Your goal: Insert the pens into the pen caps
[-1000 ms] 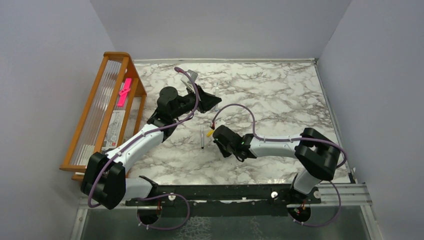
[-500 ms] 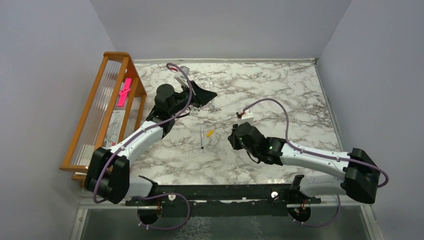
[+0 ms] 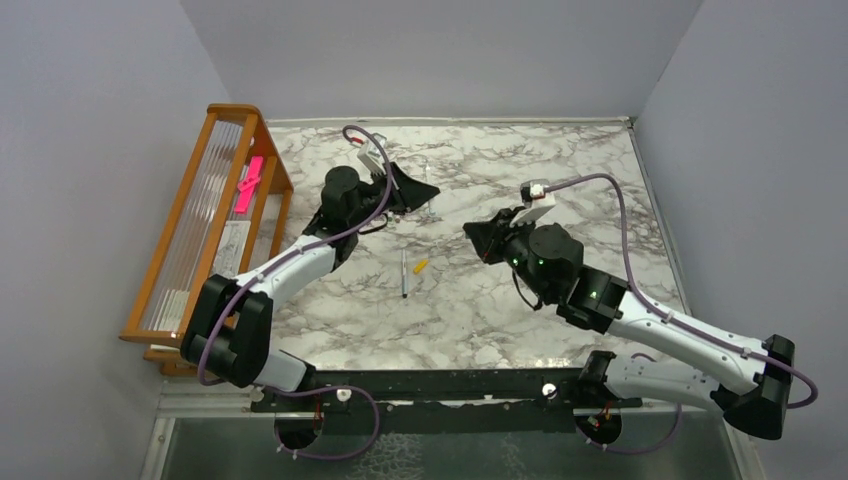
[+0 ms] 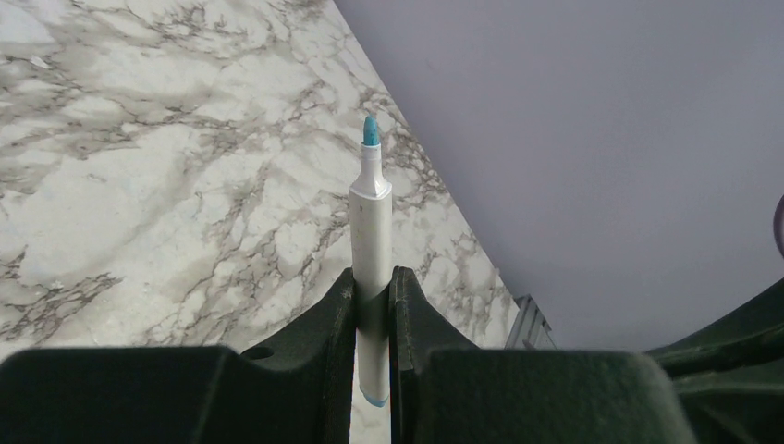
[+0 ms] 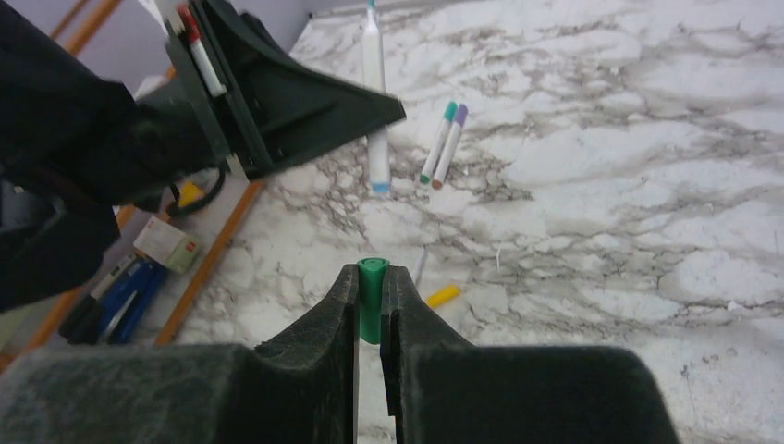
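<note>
Alignment of tip and cap is the step in hand, judged from how the parts are held. Left gripper (image 4: 373, 289) has its jaws clamped on a pen (image 4: 372, 217) at mid-barrel, with the bare teal tip pointing up-frame in the left wrist view, clear of the fingers. Right gripper (image 5: 370, 294) has its jaws clamped on a green cap (image 5: 372, 270), which protrudes only slightly past the fingertips. In the top view both grippers sit above the table (image 3: 560, 160) at upper centre, apart from each other, pen and cap not yet touching. To do the step well, bring the pen axis and the cap axis onto one line before closing the gap; any tilt is likely to make the tip ride on the cap rim. Which end of the cap is open cannot be told from these views, so confirm that first. Push along the axis only, and keep both grips firm, since the short hold on the cap could let it slip back between the fingers. Two capped pens (image 5: 442, 143) lie side by side at upper centre of the right wrist view. An orange cap (image 3: 421, 266) and a loose pen (image 3: 404, 275) lie just beside each other at centre of the top view, probably the next pair.
</note>
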### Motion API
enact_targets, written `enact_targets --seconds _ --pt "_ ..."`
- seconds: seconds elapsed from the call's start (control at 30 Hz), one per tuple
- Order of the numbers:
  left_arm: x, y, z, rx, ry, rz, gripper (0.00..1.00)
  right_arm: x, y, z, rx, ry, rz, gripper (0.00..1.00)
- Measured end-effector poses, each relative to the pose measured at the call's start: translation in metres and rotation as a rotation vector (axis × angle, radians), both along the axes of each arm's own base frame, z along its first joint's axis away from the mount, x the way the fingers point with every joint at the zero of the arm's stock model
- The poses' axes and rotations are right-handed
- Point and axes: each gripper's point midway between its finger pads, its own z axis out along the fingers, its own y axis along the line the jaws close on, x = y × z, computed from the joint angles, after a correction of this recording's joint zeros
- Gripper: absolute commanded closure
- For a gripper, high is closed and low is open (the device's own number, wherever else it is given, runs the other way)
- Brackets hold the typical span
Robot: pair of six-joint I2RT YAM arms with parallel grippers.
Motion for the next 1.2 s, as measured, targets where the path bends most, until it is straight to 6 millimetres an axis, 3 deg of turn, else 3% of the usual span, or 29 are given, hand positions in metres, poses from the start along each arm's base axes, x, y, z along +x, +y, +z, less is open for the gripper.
enact_targets --seconds 0.23,0.43,0.6,1.0,1.2 --pt "-0.035 -0.032 0.000 0.021 -0.043 -0.095 1.00 0.017 -0.011 0.054 0.046 -0.112 -0.102 0.99" --pt "-0.063 -0.058 0.000 0.043 -0.084 -0.184 1.00 0.032 -0.016 0.076 0.032 -0.180 -0.175 0.99" --pt "-0.072 -0.064 -0.003 0.064 -0.091 -0.212 1.00 0.041 -0.016 0.079 -0.006 -0.216 -0.206 0.99" --pt "-0.081 -0.071 0.021 0.046 -0.147 -0.288 1.00 0.053 -0.016 0.076 -0.062 -0.239 -0.234 0.99" --pt "-0.090 -0.075 0.021 0.054 -0.148 -0.328 1.00 0.056 -0.018 0.078 -0.059 -0.242 -0.244 0.99"
